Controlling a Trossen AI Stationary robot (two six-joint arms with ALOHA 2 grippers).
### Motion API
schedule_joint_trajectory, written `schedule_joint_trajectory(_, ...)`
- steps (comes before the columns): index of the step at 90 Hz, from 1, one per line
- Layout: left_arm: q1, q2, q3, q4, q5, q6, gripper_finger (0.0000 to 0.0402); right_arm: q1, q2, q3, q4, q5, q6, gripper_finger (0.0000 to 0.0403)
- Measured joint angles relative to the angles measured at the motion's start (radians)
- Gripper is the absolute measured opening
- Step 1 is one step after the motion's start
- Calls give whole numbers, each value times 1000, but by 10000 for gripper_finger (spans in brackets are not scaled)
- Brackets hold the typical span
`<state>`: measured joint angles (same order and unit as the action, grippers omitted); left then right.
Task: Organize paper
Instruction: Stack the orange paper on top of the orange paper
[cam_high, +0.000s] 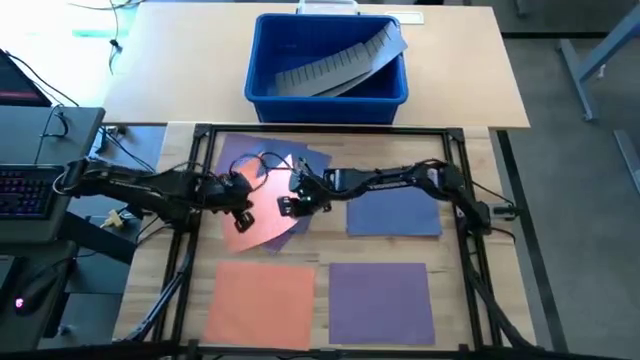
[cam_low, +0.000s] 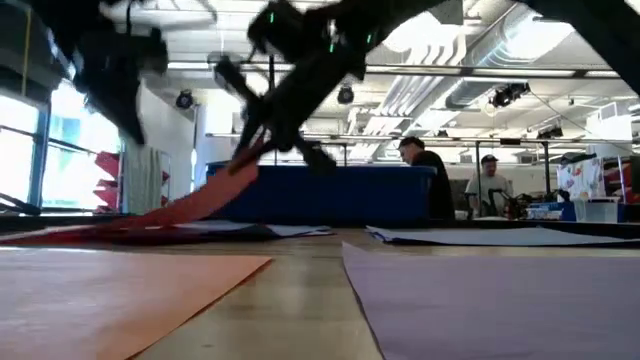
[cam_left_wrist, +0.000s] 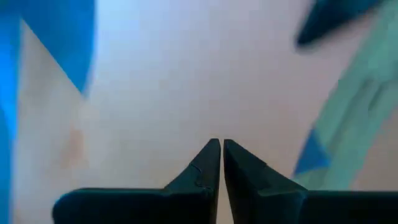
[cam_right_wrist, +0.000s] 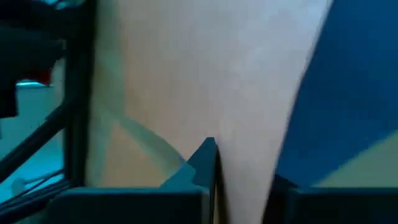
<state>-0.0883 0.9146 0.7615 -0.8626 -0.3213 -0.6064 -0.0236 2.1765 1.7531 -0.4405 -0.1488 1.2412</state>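
- Jaws of the right gripper (cam_high: 291, 203) are pinching an edge of a thin orange paper sheet (cam_high: 262, 222) and lifting it; the low view shows that edge rising off the table while the rest is lying flat.
- Jaws of the left gripper (cam_high: 240, 200) are closing to a hairline gap just above the same orange sheet, at about nine o'clock from the right gripper; they are holding nothing that I can see.
- Three sheets are already lying apart and flat: a blue square sheet (cam_high: 394, 213) at three o'clock from the grippers, a second orange sheet (cam_high: 262, 300) at six o'clock, and a purple sheet (cam_high: 381, 300) at about five o'clock.
- Remaining, I judge, is the overlapping pile at the centre, where purple and blue paper (cam_high: 312, 160) is showing under the lifted sheet.
- Beyond the wooden table (cam_high: 454, 260), at twelve o'clock, a blue plastic bin (cam_high: 327, 88) is holding a grey ridged strip (cam_high: 340, 65).
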Motion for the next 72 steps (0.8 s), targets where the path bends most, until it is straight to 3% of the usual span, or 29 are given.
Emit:
schedule_joint_trajectory(22,-38,-57,214,-70,-29,10,0,230,-94,0,-121,168,254,0)
schedule_joint_trajectory(43,-174,-98,314,-167,-67,-128,0,457,-73,0,-138,405,608,0)
schedule_joint_trajectory(72,-379,-92,428,-187,-77,-299,0,618,10,0,-42,648,879,0)
